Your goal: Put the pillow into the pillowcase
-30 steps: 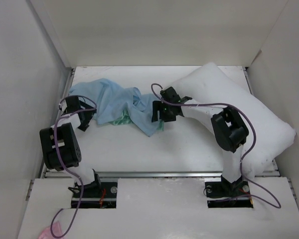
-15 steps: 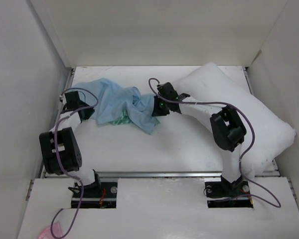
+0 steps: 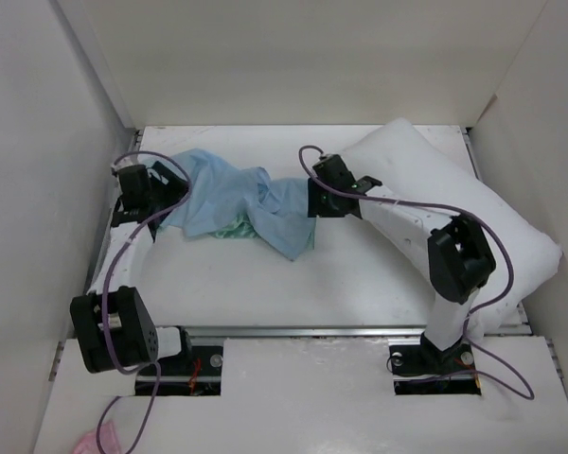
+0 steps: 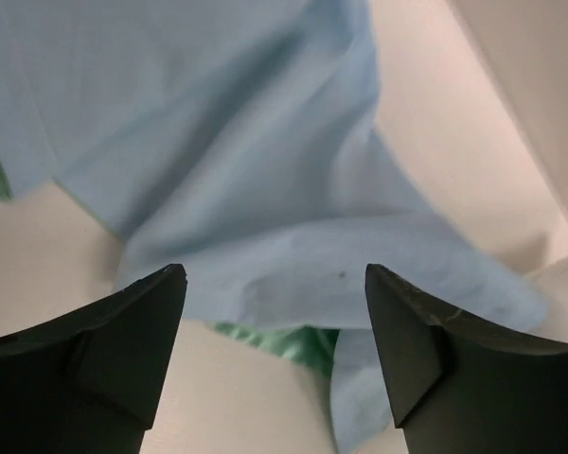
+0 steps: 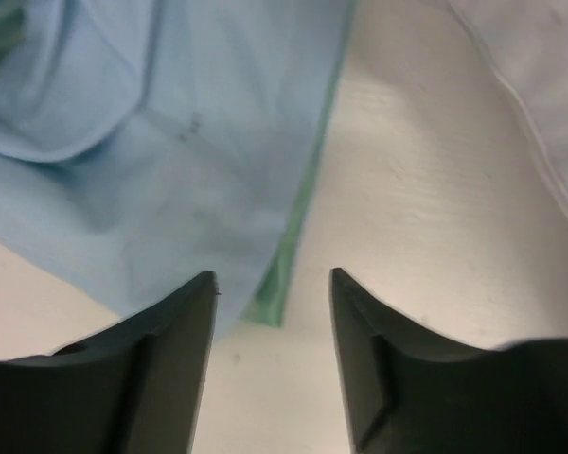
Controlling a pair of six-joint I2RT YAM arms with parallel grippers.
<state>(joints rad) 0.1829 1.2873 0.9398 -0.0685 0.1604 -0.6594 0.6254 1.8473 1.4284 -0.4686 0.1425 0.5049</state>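
top external | l gripper (image 3: pixel 161 197) spread, over pillowcase (image 3: pixel 222 189) | r gripper (image 3: pixel 314 201) spread, arm extended

Plain white panels (image 3: pixel 312 57) wall in a white table (image 3: pixel 265 284) on three sides under even, soft light.

Pale blue pillowcase (image 3: pixel 237 194), green underside; plain white pillow (image 3: pixel 426 165)

The white table (image 3: pixel 265 274) carries the crumpled pillowcase (image 3: pixel 222 194) at its far left, blue face up with a little green showing. The pillow (image 3: pixel 426 165) lies slantwise along its right side.
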